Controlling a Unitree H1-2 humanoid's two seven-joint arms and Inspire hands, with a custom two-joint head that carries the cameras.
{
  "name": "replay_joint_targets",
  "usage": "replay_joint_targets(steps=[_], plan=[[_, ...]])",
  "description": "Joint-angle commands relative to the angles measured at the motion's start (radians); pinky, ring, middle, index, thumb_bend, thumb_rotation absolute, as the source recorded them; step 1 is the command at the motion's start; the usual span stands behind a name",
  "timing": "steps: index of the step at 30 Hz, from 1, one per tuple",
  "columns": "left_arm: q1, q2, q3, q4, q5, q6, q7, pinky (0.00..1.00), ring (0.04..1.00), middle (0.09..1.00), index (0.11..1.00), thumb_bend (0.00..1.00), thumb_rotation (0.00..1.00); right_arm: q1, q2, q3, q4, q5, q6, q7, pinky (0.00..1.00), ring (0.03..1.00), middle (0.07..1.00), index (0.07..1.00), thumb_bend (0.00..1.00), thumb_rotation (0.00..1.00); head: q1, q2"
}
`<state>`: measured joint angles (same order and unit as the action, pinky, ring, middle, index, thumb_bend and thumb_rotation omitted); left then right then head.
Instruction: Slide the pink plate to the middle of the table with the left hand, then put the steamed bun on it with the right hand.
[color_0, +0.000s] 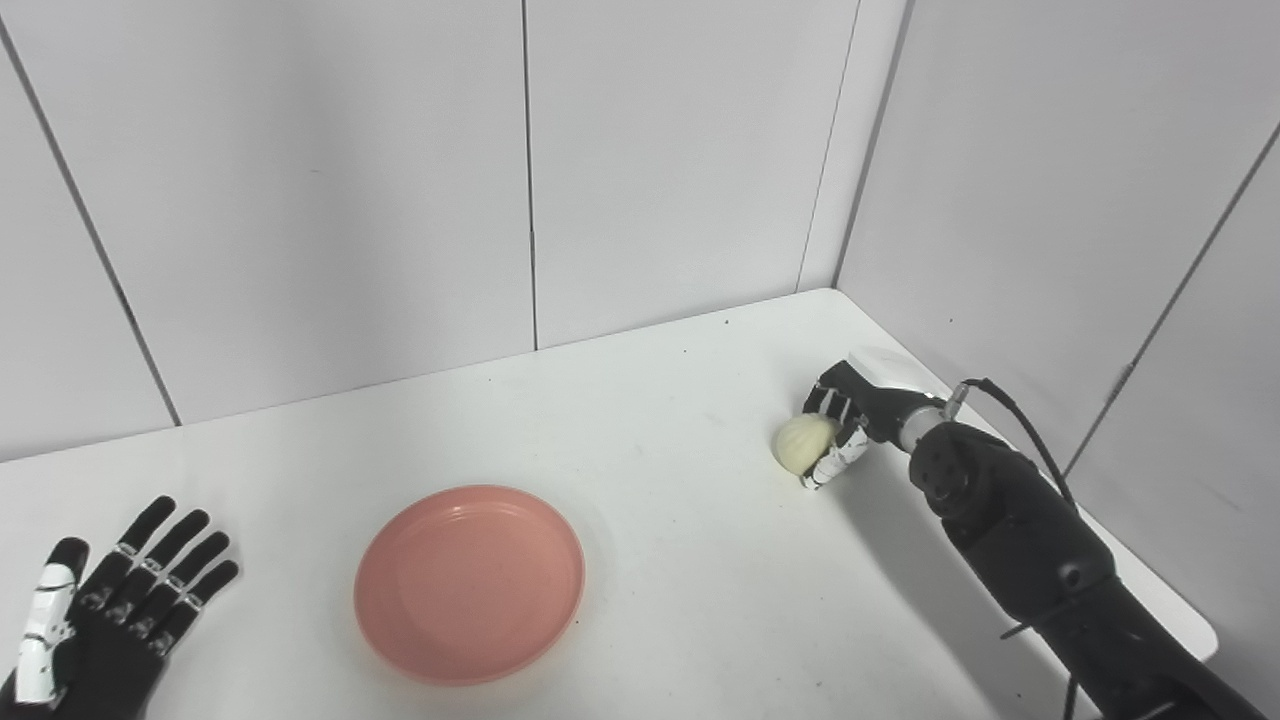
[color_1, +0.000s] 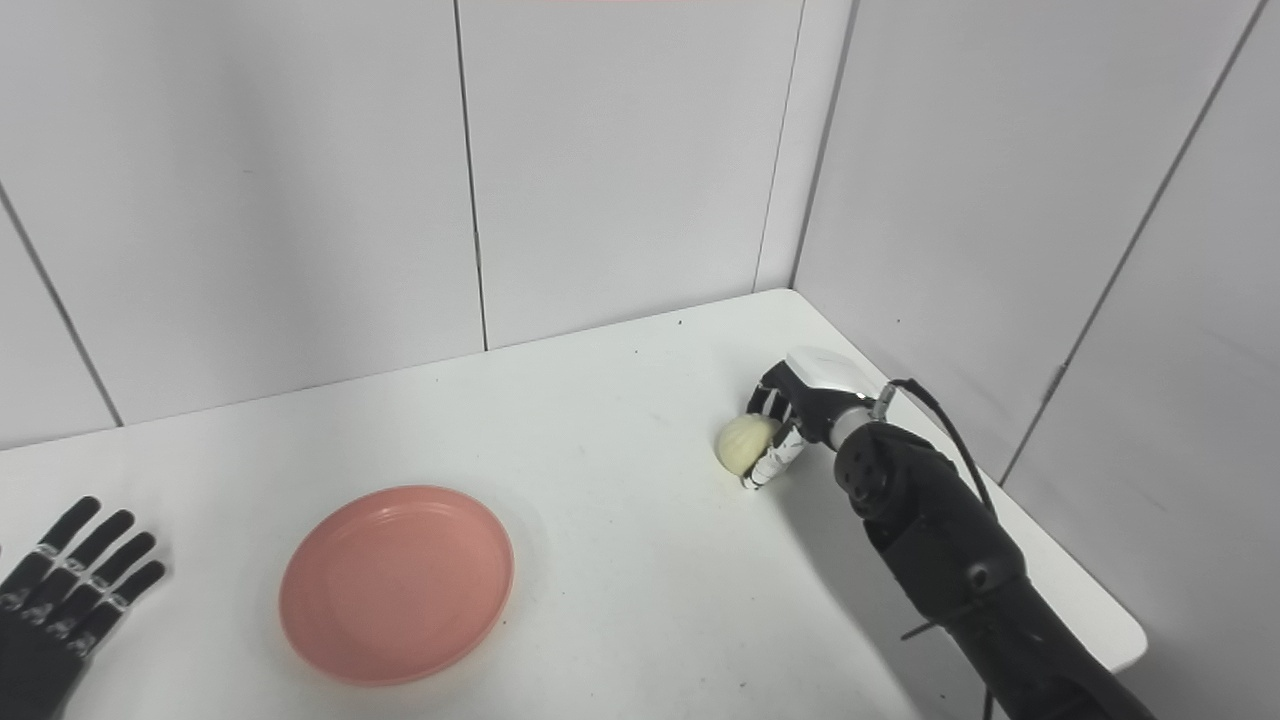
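The pink plate (color_0: 469, 582) lies flat on the white table (color_0: 660, 420), left of centre and near the front. A pale steamed bun (color_0: 805, 443) rests on the table at the right, towards the back corner. My right hand (color_0: 842, 425) is wrapped around the bun's far side, with the fingers (color_0: 826, 403) curled over its top and the thumb below; the bun still touches the table. At the bottom left my left hand (color_0: 110, 610) is open with fingers spread, lying apart from the plate.
Grey wall panels (color_0: 680, 150) close the table at the back and along the right. The table's right edge (color_0: 1195, 625) runs close under my right forearm. A black cable (color_0: 1010, 410) loops off the right wrist.
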<state>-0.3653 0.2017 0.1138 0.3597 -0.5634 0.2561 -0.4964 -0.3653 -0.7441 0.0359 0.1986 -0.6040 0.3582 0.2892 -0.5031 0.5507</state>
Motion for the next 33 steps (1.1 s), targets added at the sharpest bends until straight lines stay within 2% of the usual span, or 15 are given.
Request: replay_joint_targets(steps=[1,4,7,12,16,20,21,22,23,24,25,26,27,31,33], plan=[[0.055,0.008,-0.023,0.047,0.052,0.073,0.041,0.86,0.866,0.885,0.896,0.65,0.83,-0.023,-0.024,-0.012,-0.026,0.01,-0.037,-0.04,0.38,0.449,0.458,0.53,0.52,0.0,0.013,-0.001],[0.055,0.004,-0.03,0.06,0.058,0.052,0.033,0.86,0.866,0.884,0.896,0.64,0.83,-0.018,-0.031,-0.017,-0.051,0.021,-0.04,-0.042,0.37,0.43,0.445,0.544,0.52,0.0,0.03,-0.005],[0.055,-0.006,-0.035,0.066,0.06,0.042,0.034,0.85,0.862,0.88,0.891,0.64,0.82,-0.02,-0.034,-0.021,-0.098,0.026,-0.01,-0.027,0.38,0.434,0.443,0.547,0.52,0.0,0.059,-0.015],[0.055,-0.027,-0.047,0.062,0.069,0.03,0.043,0.86,0.873,0.89,0.897,0.65,0.81,-0.039,-0.041,-0.012,-0.184,0.035,-0.024,-0.012,0.35,0.398,0.433,0.545,0.52,0.0,0.098,-0.024],[0.062,-0.054,-0.068,0.04,0.09,0.019,0.058,0.87,0.881,0.896,0.902,0.66,0.81,-0.089,-0.018,0.017,-0.296,0.02,0.009,0.035,0.35,0.405,0.435,0.545,0.52,0.0,0.178,-0.032],[0.072,-0.081,-0.092,-0.001,0.107,0.028,0.084,0.9,0.9,0.916,0.922,0.65,0.84,-0.136,-0.003,0.057,-0.344,0.013,-0.039,0.05,0.35,0.4,0.438,0.546,0.52,0.0,0.249,-0.033],[0.074,-0.088,-0.097,-0.011,0.112,0.031,0.093,0.9,0.901,0.916,0.922,0.65,0.84,-0.146,-0.002,0.066,-0.346,0.008,-0.044,0.053,0.35,0.399,0.438,0.546,0.52,0.0,0.286,-0.03],[0.077,-0.101,-0.103,-0.027,0.118,0.04,0.107,0.9,0.903,0.918,0.925,0.65,0.84,-0.161,0.004,0.078,-0.35,0.004,-0.039,0.063,0.42,0.415,0.442,0.545,0.52,0.0,0.332,-0.027],[0.079,-0.108,-0.108,-0.039,0.121,0.046,0.118,0.9,0.908,0.924,0.932,0.64,0.85,-0.171,0.008,0.086,-0.353,0.001,-0.034,0.069,0.42,0.416,0.443,0.544,0.52,0.0,0.332,-0.027],[0.082,-0.122,-0.114,-0.058,0.128,0.059,0.137,0.91,0.91,0.926,0.936,0.64,0.85,-0.188,0.023,0.101,-0.355,-0.003,-0.03,0.076,0.41,0.416,0.444,0.544,0.52,0.0,0.382,-0.023],[0.083,-0.131,-0.118,-0.071,0.132,0.067,0.15,0.92,0.918,0.934,0.946,0.62,0.88,-0.199,0.034,0.11,-0.356,-0.006,-0.027,0.08,0.4,0.424,0.449,0.541,0.52,0.0,0.382,-0.023],[0.085,-0.143,-0.124,-0.087,0.138,0.079,0.168,0.92,0.921,0.936,0.949,0.62,0.88,-0.215,0.053,0.121,-0.357,-0.001,-0.034,0.085,0.4,0.426,0.45,0.541,0.52,0.0,0.419,-0.018],[0.087,-0.151,-0.127,-0.099,0.141,0.087,0.181,0.93,0.927,0.941,0.958,0.6,0.91,-0.225,0.066,0.128,-0.358,0.003,-0.04,0.09,0.38,0.416,0.445,0.542,0.52,0.0,0.419,-0.018],[0.085,-0.18,-0.142,-0.122,0.158,0.106,0.214,0.96,0.941,0.954,0.973,0.58,0.94,-0.259,0.114,0.157,-0.365,0.014,-0.058,0.109,0.35,0.4,0.441,0.545,0.52,0.0,0.492,-0.005],[0.081,-0.188,-0.147,-0.122,0.162,0.109,0.218,0.97,0.952,0.966,0.988,0.57,0.96,-0.274,0.148,0.174,-0.377,0.011,-0.046,0.121,0.35,0.399,0.442,0.545,0.52,0.0,0.506,-0.001]])
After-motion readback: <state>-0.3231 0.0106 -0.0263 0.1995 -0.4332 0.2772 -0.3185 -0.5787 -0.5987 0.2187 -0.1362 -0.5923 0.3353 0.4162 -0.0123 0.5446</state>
